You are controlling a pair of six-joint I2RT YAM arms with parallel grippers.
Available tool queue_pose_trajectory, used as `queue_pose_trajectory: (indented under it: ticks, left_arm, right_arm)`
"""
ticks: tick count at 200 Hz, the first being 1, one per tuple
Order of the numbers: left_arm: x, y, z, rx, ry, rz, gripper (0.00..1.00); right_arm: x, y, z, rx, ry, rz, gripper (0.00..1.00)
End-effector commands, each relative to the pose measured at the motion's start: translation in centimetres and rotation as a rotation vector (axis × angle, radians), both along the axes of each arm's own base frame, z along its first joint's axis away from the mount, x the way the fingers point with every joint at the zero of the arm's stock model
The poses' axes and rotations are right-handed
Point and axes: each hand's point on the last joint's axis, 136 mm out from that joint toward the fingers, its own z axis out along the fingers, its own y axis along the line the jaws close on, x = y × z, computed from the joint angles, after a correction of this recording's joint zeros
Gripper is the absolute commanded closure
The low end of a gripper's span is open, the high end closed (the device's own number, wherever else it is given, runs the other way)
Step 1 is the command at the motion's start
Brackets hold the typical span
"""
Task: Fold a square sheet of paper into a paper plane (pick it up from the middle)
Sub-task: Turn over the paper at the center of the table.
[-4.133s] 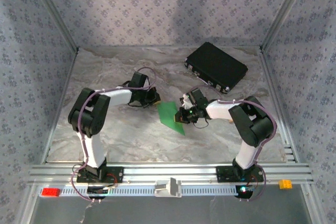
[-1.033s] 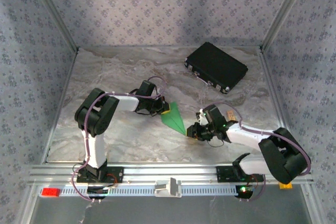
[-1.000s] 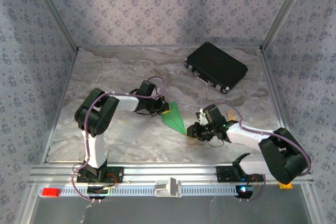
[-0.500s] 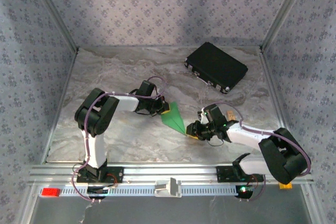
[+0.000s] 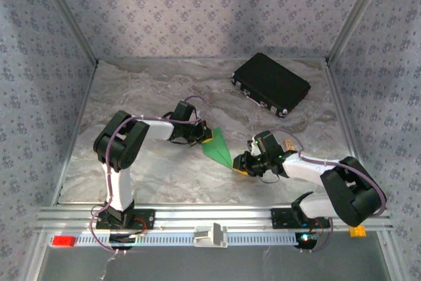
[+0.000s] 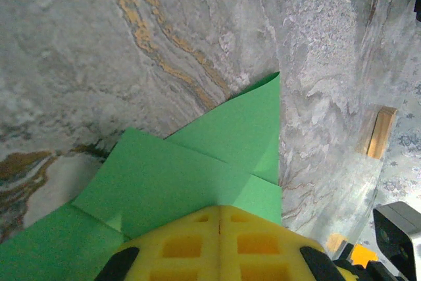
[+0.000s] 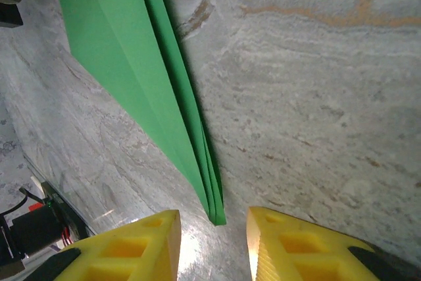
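Note:
The bright green paper (image 5: 218,147) lies on the marble table as a slim dart of folded layers, its point toward the right arm. My left gripper (image 5: 206,137) rests on the dart's wide end. Its yellow fingers (image 6: 177,248) are shut flush together on top of the green paper (image 6: 197,169), with no paper in the seam. My right gripper (image 5: 241,165) sits at the pointed end. In the right wrist view its gripper (image 7: 214,235) is open, one finger on each side of the tip of the paper (image 7: 125,44), without touching it.
A black case (image 5: 270,84) lies at the back right. A small wooden block (image 6: 381,131) sits beside the right arm. On the front rail are a red block (image 5: 64,241), a white clip (image 5: 210,235) and an orange block (image 5: 357,231).
Since four seconds ago the paper has become a narrower dart. The left gripper has moved onto its wide end and the right arm has swung down to its tip. Over the last second, the right gripper edged slightly left.

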Motion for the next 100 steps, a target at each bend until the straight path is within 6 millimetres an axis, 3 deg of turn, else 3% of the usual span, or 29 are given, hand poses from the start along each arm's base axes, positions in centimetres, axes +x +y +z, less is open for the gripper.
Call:
queue_pose_trajectory:
  ticks: [1, 100]
  left_arm:
    - [-0.77, 2.13, -2.73, 0.100, 0.058, 0.048, 1.00]
    - [-0.73, 1.97, -2.62, 0.095, 0.059, 0.046, 1.00]
  right_arm:
    - [0.56, 0.58, 0.65, 0.040, 0.001, -0.011, 0.66]
    - [0.39, 0.72, 0.14, 0.041, 0.024, -0.005, 0.65]
